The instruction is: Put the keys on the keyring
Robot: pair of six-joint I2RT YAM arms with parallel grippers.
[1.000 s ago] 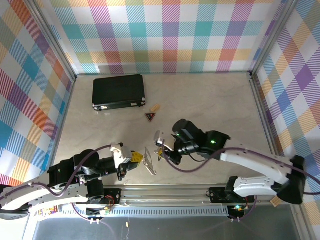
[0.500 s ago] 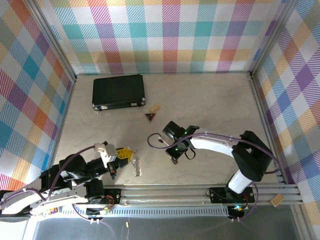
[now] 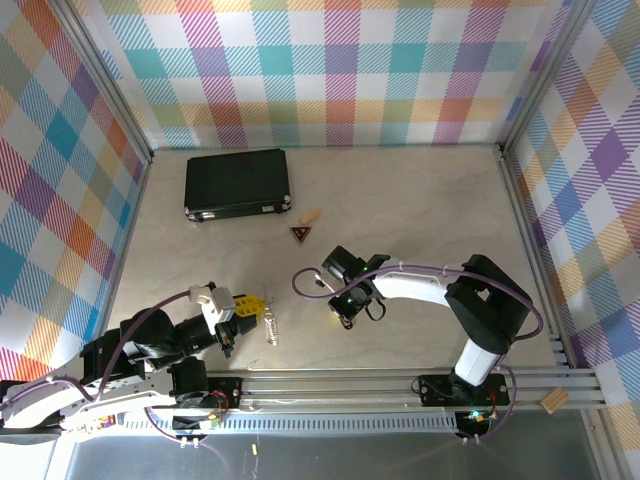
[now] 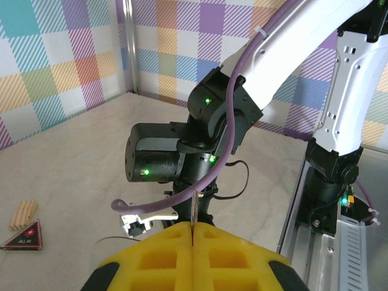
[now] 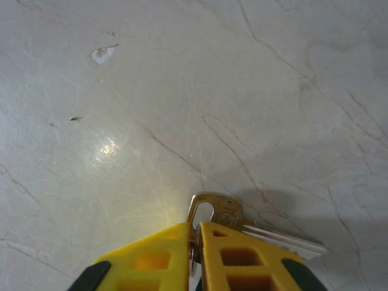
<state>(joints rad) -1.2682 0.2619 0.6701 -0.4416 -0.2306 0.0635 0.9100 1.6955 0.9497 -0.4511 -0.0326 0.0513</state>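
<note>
My left gripper (image 3: pixel 252 303) is shut near the table's front, and the keys (image 3: pixel 270 326), a pale silver toothed bunch, hang from its yellow fingers. In the left wrist view the left gripper (image 4: pixel 194 225) pinches a thin metal strip (image 4: pixel 194 209) seen edge-on. My right gripper (image 3: pixel 343 318) points down at the table to the right of the bunch. In the right wrist view the right gripper (image 5: pixel 195 233) is opening around the slotted head of a single key (image 5: pixel 227 212), whose blade lies on the tabletop. I cannot make out the keyring.
A black case (image 3: pixel 236 183) lies at the back left. A dark-red triangular trinket (image 3: pixel 301 234) with a tan piece (image 3: pixel 311 215) sits mid-table, behind my grippers. Plaid walls close three sides, and a metal rail (image 3: pixel 330 385) runs along the front.
The right arm has folded inward and its gripper has dropped to the tabletop. The left gripper has drawn back to the left with the silver bunch, so the two grippers stand apart.
</note>
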